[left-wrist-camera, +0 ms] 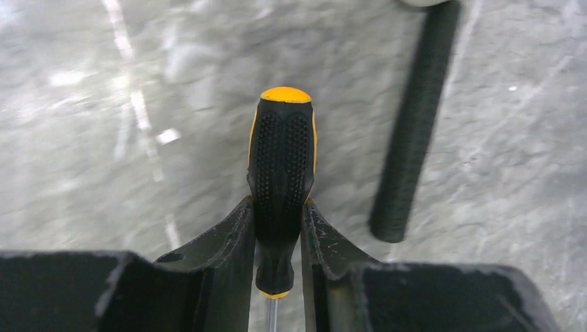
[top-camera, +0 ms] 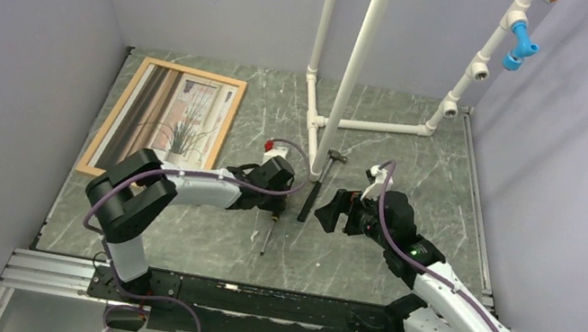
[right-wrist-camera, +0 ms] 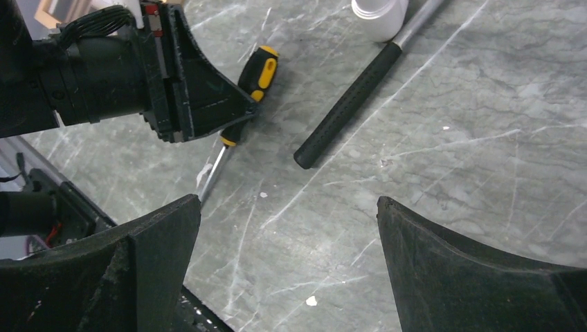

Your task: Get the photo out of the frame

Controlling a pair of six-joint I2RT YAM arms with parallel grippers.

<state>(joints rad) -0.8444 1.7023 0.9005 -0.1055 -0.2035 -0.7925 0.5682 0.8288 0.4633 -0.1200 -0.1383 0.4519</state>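
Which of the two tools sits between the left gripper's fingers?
The black-and-yellow screwdriver, pinched by the left gripper; the black-handled hammer lies free beside it.

Your table, a grey-green stone-look slab [top-camera: 416,178], is smooth with a soft sheen, veined in white and scratched. At far left, the large rectangular frame of light natural wood [top-camera: 197,70] has a satin moulding, and its face is glossy with reflections. The black-and-yellow screwdriver [left-wrist-camera: 280,166] has a dimpled matt rubber grip, a smooth yellow plastic cap and a bright metal shaft. To its right, the black-handled hammer [left-wrist-camera: 415,117] wears a finely textured matt sleeve over a silvery metal shaft. The fingers [left-wrist-camera: 225,242] of the left gripper [left-wrist-camera: 277,206] are matt black plastic, grainy at the edges. The far white plastic pipes [top-camera: 353,67] look smooth and slightly glossy.
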